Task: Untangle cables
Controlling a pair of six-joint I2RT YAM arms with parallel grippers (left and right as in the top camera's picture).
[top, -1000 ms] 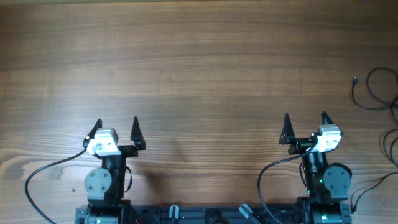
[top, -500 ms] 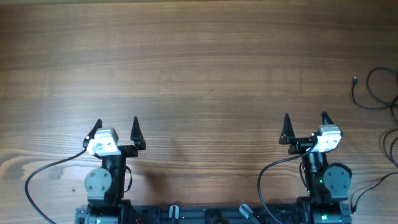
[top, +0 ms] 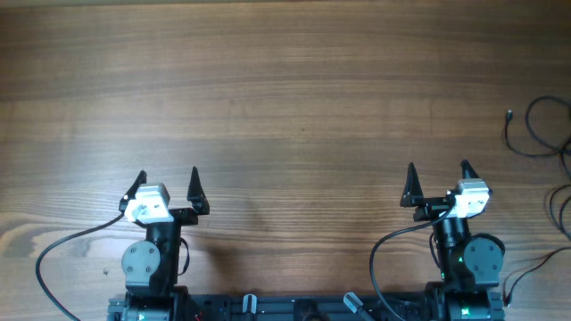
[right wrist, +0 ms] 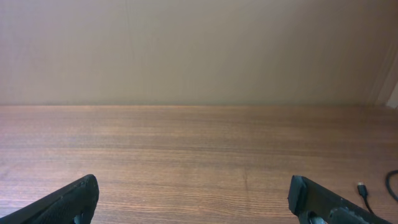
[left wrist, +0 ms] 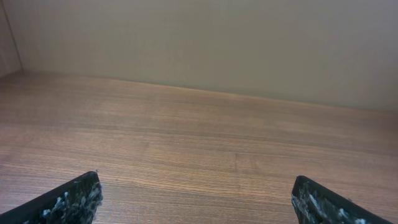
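The cables (top: 542, 132) are thin black cords lying in loose loops at the table's far right edge, partly cut off by the frame. One small plug end (top: 509, 115) points to the back. A plug and strand also show at the lower right of the right wrist view (right wrist: 365, 190). My left gripper (top: 166, 184) is open and empty near the front left. My right gripper (top: 437, 178) is open and empty near the front right, well left of the cables. In the wrist views both pairs of fingertips, left (left wrist: 198, 200) and right (right wrist: 193, 200), are spread wide over bare wood.
The wooden table (top: 285, 98) spans the whole view. A plain beige wall (left wrist: 199, 43) stands at its far edge. Black wires (top: 62, 250) run from my grippers down to the front edge.
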